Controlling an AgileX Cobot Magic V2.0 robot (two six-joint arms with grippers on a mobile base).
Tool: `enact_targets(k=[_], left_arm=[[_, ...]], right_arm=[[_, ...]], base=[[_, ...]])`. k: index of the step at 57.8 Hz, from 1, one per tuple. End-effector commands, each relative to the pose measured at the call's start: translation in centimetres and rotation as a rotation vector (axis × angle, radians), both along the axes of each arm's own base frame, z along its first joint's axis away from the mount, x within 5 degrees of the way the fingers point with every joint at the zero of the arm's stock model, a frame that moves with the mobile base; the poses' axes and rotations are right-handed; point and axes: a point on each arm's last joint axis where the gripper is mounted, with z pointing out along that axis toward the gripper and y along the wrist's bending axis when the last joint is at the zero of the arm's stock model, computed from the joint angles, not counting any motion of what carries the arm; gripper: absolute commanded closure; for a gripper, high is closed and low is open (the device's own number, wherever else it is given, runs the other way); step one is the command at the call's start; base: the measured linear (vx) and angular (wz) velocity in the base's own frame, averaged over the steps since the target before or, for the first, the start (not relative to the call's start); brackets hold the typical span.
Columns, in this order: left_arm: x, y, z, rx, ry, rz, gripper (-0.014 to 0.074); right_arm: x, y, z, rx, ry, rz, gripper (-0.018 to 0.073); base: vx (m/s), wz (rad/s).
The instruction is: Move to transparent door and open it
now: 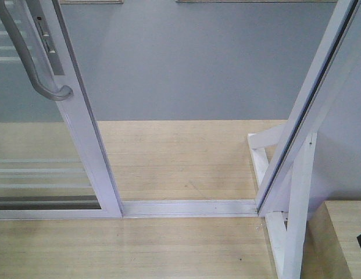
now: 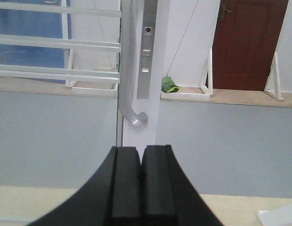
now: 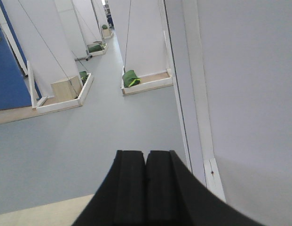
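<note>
The transparent door [image 1: 81, 133] stands at the left of the front view, a glass panel in a glossy white frame with thin white bars low down. Its curved grey bar handle [image 1: 29, 64] hangs at the upper left. The doorway gap beside it is wide. In the left wrist view the door frame [image 2: 146, 127] and handle [image 2: 129, 94] are straight ahead, beyond my left gripper [image 2: 141, 150], which is shut and empty, apart from the door. My right gripper [image 3: 146, 155] is shut and empty, facing the grey floor beside the white jamb [image 3: 193, 117].
A white floor track [image 1: 189, 208] crosses the doorway on wooden flooring. A slanted white frame post with bracing [image 1: 296, 174] stands at the right. Grey floor [image 1: 186, 64] lies beyond. A brown door [image 2: 247, 42] and green sandbags [image 2: 169, 85] show far off.
</note>
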Motion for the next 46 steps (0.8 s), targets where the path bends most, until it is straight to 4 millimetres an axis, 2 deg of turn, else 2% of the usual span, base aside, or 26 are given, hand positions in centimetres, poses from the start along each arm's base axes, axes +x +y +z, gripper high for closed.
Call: enact_targets(k=[1, 46], left_arm=[[0.04, 0.0, 0.25, -0.008, -0.071, -0.001, 0.0602], [0.04, 0.0, 0.25, -0.008, -0.071, -0.001, 0.0602]], right_arm=[[-0.05, -0.01, 0.41, 0.003, -0.064, -0.002, 0.0565], [-0.05, -0.01, 0.37, 0.003, -0.06, -0.001, 0.0565]], base=[[0.0, 0.0], [0.0, 0.0]])
